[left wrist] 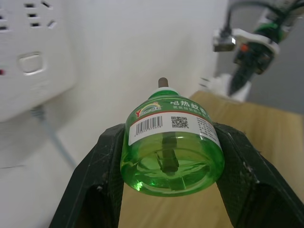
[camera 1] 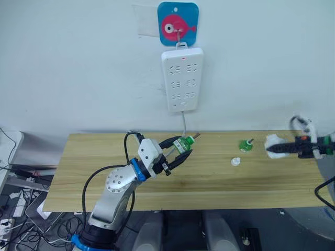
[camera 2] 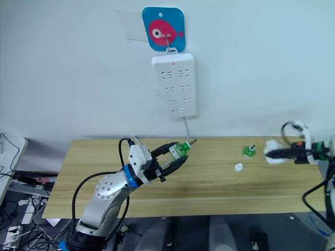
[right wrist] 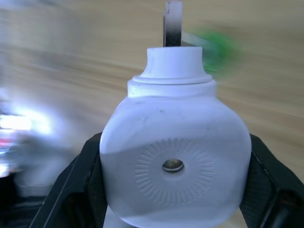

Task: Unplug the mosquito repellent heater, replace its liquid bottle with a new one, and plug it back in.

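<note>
Heater [right wrist: 175,161] clamped in right gripper [camera 1: 272,148] at table's [camera 1: 209,178] right end; left gripper [camera 1: 183,148] grips bottle [left wrist: 172,147].

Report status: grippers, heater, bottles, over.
Left gripper shut on green liquid bottle, lifted above table. Right gripper shut on mosquito repellent heater, unplugged. Second green bottle and white cap stand on table between them.

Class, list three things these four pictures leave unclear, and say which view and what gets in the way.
1. Green bottle: its sides, left wrist view, partly hidden by the left gripper jaws.
2. Mosquito repellent heater: its prongs, right wrist view, only one visible.
3. Small green item on the table: head views, too small to identify.
</note>
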Controlling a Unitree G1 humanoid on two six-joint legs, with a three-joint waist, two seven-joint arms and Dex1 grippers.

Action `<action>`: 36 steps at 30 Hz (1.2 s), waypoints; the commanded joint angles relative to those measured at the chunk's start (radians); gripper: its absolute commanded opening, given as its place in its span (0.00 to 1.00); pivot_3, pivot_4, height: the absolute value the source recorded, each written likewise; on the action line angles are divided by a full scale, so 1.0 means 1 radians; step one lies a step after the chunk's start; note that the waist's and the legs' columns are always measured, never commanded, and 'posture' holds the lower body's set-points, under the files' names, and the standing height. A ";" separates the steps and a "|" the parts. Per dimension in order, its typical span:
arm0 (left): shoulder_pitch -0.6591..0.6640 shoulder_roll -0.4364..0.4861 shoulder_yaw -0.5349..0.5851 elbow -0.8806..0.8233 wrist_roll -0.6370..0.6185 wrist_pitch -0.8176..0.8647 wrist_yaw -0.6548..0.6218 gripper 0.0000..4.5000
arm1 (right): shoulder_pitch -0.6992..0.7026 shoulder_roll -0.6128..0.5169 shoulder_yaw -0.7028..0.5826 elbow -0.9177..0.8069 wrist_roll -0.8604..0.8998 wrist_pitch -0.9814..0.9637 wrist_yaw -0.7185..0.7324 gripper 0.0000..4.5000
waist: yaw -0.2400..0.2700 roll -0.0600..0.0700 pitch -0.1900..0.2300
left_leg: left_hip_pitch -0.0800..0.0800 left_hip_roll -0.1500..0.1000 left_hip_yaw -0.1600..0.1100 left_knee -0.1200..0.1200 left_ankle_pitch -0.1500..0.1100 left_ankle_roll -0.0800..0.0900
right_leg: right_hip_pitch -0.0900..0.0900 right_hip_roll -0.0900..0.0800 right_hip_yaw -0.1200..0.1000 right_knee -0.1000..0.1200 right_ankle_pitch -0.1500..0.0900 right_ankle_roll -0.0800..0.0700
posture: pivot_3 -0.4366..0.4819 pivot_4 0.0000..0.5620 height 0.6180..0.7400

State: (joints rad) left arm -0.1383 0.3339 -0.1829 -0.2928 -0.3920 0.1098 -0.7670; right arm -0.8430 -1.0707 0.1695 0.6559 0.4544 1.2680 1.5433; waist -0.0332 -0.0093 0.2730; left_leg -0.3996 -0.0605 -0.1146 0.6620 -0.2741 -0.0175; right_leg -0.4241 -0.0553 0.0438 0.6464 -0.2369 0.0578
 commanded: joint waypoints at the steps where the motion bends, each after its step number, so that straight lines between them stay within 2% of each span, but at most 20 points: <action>1: -0.065 0.011 -0.008 -0.068 -0.094 0.089 -0.053 0.50 | 0.018 0.019 -0.141 -0.193 0.210 0.302 0.005 0.67 | 0.000 -0.001 0.000 | 0.000 0.001 0.000 0.000 0.000 0.000 | 0.000 0.000 0.000 0.000 0.000 0.000 | 0.41 0.45 1.00; 7: -0.170 0.019 -0.041 -0.036 -0.124 0.159 -0.136 0.50 | 0.126 0.030 -0.209 -0.377 0.585 0.346 -0.209 0.67 | 0.004 -0.001 0.000 | -0.001 -0.002 0.000 0.002 0.000 0.000 | 0.001 0.001 -0.002 0.000 0.001 0.000 | 0.39 0.44 1.00; 16: -0.216 -0.001 -0.049 -0.004 -0.125 0.181 -0.174 0.50 | 0.125 0.064 -0.227 -0.364 1.006 0.346 -0.605 0.67 | 0.001 -0.002 0.000 | -0.001 -0.001 0.002 0.002 0.000 0.001 | 0.000 0.000 0.000 0.000 0.001 0.000 | 0.40 0.44 1.00; 24: -0.236 -0.030 -0.057 0.016 -0.096 0.167 -0.166 0.50 | 0.122 0.113 -0.239 -0.345 1.154 0.346 -0.822 0.67 | 0.002 -0.002 0.000 | -0.001 -0.001 0.003 0.003 0.000 0.001 | 0.000 0.001 0.000 0.000 0.001 0.000 | 0.42 0.44 1.00; 36: -0.237 -0.037 -0.075 0.021 -0.084 0.164 -0.186 0.50 | 0.119 0.113 -0.235 -0.348 1.272 0.346 -0.931 0.67 | 0.001 -0.002 0.000 | -0.001 -0.001 0.003 0.003 0.000 0.001 | 0.000 0.001 0.000 0.001 0.002 0.000 | 0.41 0.43 1.00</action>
State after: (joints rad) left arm -0.3660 0.3053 -0.2522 -0.2623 -0.4776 0.2945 -0.9473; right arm -0.7138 -0.9397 -0.0370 0.3227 1.6754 1.6066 0.6163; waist -0.0318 -0.0109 0.2728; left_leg -0.4005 -0.0615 -0.1112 0.6651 -0.2742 -0.0164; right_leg -0.4237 -0.0543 0.0436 0.6473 -0.2353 0.0581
